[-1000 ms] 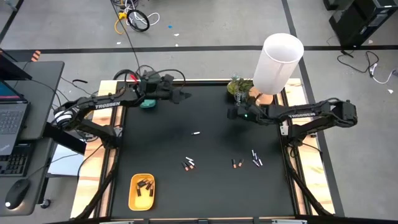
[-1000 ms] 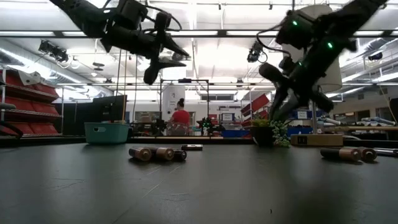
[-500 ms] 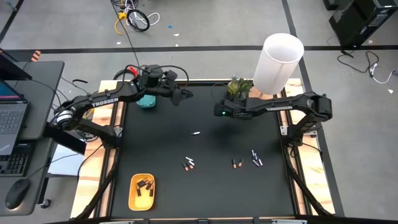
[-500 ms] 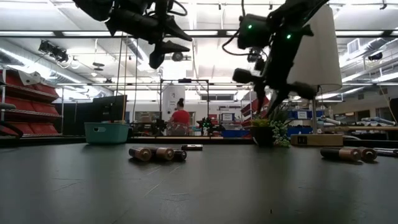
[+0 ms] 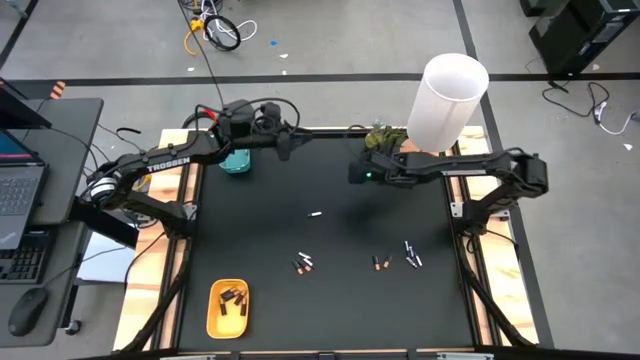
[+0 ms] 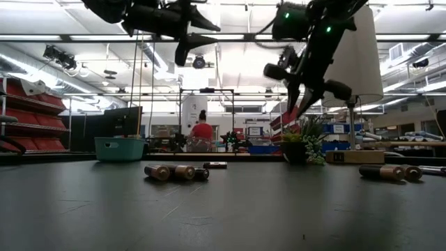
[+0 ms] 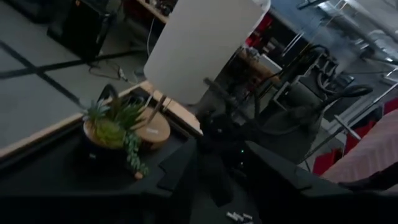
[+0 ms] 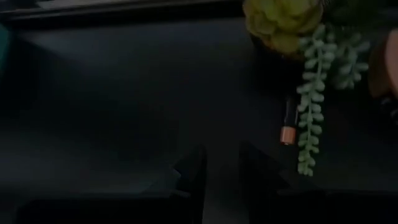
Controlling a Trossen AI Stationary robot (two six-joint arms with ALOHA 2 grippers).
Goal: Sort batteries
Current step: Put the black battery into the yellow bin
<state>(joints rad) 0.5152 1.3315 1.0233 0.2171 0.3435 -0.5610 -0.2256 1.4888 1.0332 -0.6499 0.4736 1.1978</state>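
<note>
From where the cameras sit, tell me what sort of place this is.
Probably a robotics lab or workshop: a black table with mounted arms, a laptop desk beside it, cables on the floor.

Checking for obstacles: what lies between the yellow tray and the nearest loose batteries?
Only bare black mat lies between the yellow tray and the nearest loose batteries, seen in the high view.

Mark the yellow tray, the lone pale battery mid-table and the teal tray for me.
yellow tray point(image 5: 214, 318): high view, bare floor near its left rim.
lone pale battery point(image 5: 316, 214): high view, middle of its body.
teal tray point(image 6: 120, 149): low view, front wall.
</note>
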